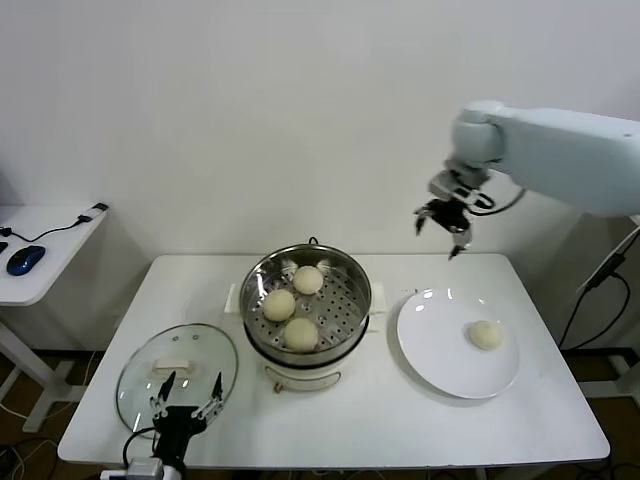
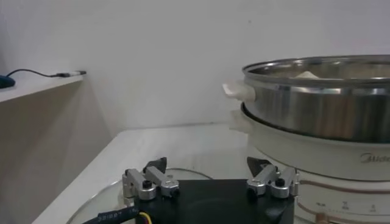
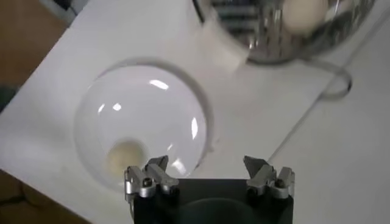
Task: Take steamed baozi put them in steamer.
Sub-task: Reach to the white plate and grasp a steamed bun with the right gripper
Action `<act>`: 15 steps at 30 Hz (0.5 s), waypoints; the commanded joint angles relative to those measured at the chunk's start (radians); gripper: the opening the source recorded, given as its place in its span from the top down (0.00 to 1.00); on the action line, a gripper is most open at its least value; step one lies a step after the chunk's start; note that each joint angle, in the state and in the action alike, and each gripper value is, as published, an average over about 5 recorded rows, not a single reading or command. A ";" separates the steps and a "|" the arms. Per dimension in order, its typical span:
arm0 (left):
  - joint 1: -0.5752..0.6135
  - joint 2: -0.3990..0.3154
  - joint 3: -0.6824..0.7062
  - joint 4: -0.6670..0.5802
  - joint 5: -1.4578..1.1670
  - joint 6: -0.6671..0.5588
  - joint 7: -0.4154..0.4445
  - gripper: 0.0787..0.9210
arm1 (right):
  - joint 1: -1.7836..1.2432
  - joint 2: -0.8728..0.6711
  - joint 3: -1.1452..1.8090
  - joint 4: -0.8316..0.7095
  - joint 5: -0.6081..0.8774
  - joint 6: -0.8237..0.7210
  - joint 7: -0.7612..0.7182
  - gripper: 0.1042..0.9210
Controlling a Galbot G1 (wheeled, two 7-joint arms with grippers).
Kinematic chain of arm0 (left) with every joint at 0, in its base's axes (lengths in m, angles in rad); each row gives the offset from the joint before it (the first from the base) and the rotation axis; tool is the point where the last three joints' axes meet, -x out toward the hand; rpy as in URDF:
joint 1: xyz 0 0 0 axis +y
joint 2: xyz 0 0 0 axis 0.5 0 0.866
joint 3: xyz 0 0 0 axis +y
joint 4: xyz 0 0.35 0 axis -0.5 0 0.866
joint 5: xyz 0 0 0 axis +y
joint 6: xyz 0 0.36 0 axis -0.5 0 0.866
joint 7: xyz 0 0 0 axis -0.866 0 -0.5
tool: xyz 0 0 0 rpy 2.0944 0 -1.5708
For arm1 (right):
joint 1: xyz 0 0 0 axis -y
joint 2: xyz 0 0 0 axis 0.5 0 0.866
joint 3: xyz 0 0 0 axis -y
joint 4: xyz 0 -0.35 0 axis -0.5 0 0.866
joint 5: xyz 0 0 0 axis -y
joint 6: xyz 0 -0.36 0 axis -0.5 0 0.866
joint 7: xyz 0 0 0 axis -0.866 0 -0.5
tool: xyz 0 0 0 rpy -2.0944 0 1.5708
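The steamer (image 1: 307, 312) stands at the centre of the white tabletop (image 1: 400, 410), a stainless pot on a white base. Three steamed baozi rest on its perforated tray: one toward the wall (image 1: 308, 279), one on the robot's left side (image 1: 278, 304) and one nearest the robot (image 1: 300, 332). They sit close together but apart.

A fourth steamed baozi (image 1: 485, 334) lies on the white plate (image 1: 435, 345), which sits just beside the steamer on the robot's right. This bun is on the plate's outer half, away from the steamer. In the right wrist view the same bun (image 3: 125, 156) shows through the plate's glare (image 3: 146, 115), with the steamer rim (image 3: 268, 36) beyond it.

The right gripper (image 1: 444, 226) hangs in the air roughly above the plate and well clear of it. Its fingers (image 3: 149, 176) are spread wide and hold nothing.

The left gripper (image 1: 187, 398) sits low at the near left edge of the tabletop, over the near rim of the glass lid (image 1: 150, 375) that lies flat beside the steamer. Its fingers (image 2: 152, 181) are also spread wide and empty. From the left wrist view, the steamer wall (image 2: 317, 112) rises close by.

A blue mouse (image 1: 25, 259) and a cable rest on a separate side desk (image 1: 50, 280) to the robot's left.
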State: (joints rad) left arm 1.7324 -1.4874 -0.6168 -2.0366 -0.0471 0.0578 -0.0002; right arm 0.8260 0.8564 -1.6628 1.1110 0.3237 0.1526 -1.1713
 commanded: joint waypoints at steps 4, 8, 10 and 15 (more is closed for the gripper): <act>0.001 0.000 0.000 -0.001 0.000 0.001 0.000 0.12 | -0.420 -0.285 0.257 -0.063 -0.138 -0.203 0.075 0.12; 0.002 0.001 -0.003 0.001 0.001 0.003 0.000 0.12 | -0.535 -0.247 0.369 -0.104 -0.161 -0.234 0.103 0.12; 0.002 0.001 -0.004 0.004 0.002 0.003 0.000 0.12 | -0.572 -0.222 0.405 -0.119 -0.160 -0.248 0.111 0.12; 0.005 -0.003 -0.007 0.008 0.002 0.003 -0.001 0.12 | -0.625 -0.169 0.442 -0.146 -0.174 -0.264 0.121 0.12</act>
State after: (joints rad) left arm 1.7415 -1.4906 -0.6269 -2.0303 -0.0444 0.0602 -0.0007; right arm 0.4006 0.6972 -1.3669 1.0111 0.1962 -0.0437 -1.0804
